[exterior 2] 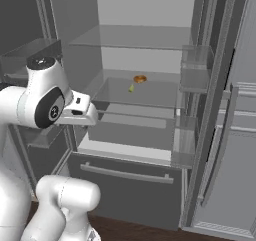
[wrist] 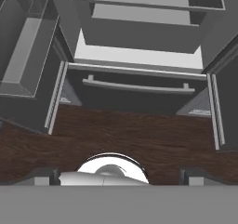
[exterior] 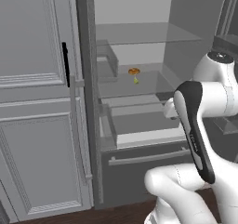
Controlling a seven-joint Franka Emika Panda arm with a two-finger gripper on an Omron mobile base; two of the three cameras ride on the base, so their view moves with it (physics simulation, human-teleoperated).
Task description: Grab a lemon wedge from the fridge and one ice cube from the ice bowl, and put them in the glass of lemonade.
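The fridge (exterior: 139,102) stands with both doors swung wide, its pale inside taking up most of both base views. The left door (exterior: 81,125) carries clear bins on its inner face, and the right door (exterior 2: 220,135) does the same. Along the bottom runs the dark drawer (exterior 2: 130,182) with its long horizontal handle (exterior 2: 125,172), closed; the hand view looks down on that drawer and on the dark wooden floor (wrist: 121,139) in front of it. Glass shelves (exterior 2: 140,37) cross the inside. The white arm (exterior: 204,111) is folded up in front of the lower shelves. The gripper (wrist: 118,174) has its two dark tips spread fully apart with nothing between them. On the middle shelf, towards the back, lie two small items, one orange and one yellow-green, too small to identify for sure.
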